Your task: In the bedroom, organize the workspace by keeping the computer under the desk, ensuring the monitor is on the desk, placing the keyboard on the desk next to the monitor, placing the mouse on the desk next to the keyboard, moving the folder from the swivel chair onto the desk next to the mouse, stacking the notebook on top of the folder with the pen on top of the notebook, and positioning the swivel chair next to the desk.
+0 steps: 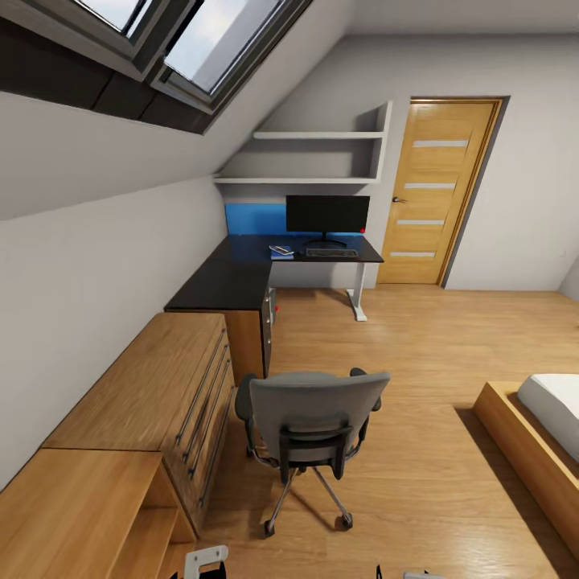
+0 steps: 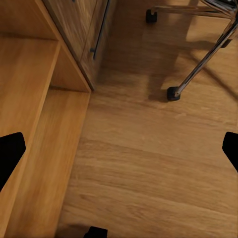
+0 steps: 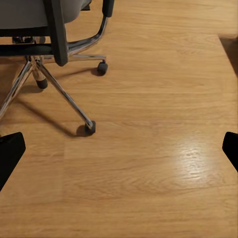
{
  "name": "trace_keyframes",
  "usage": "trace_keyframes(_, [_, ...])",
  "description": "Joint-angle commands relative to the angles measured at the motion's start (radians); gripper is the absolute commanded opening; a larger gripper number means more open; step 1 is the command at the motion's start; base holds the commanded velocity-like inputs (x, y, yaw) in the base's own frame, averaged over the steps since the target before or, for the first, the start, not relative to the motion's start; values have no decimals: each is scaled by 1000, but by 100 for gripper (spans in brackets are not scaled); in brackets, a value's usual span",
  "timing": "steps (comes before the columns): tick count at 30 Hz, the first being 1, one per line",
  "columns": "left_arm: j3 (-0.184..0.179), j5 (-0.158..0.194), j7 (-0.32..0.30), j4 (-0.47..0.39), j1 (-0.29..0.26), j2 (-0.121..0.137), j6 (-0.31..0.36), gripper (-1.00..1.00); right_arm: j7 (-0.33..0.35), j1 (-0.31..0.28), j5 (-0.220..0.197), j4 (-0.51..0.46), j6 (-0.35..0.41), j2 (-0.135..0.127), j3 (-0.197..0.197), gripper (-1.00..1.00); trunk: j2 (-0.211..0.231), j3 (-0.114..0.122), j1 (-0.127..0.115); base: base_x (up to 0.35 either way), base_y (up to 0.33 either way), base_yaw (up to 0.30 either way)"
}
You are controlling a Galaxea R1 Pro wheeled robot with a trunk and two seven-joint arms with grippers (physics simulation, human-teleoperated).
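Both sets of fingers [image 2: 10, 153] [image 3: 10, 153] are spread wide above the wooden floor [image 1: 418, 354]. Nearest stands the swivel chair [image 1: 310, 426], back toward us. Far off, the black tabletop [image 1: 233, 277] carries monitor [image 1: 327, 215], keyboard [image 1: 331, 252] and blue folder [image 1: 281, 253].

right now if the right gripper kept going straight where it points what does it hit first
Most likely the bare wooden floor. The right gripper is open with nothing between its fingers, and the swivel chair base sits off to one side of its line. Depth is hard to judge.

Glossy black desk [image 1: 233, 277], grey padded swivel chair [image 1: 310, 418], light wooden floor [image 1: 418, 362].
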Motion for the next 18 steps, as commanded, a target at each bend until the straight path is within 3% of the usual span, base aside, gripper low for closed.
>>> trace_keyframes(1, [-9,4,8,-3,-1,0,-4,100,-6,-1,-4,0,-1,0,9,100,-2,-2,0,0,0,0])
trace_keyframes(12, [-7,4,12,-3,-1,-3,-4,100,-6,-1,1,-1,-3,-3,11,100,-2,-2,0,0,0,0])
trace_keyframes(18, [-4,5,17,-2,-1,-4,3,100,-6,-1,0,-1,-2,-2,12,100,-44,-21,23,0,0,0])
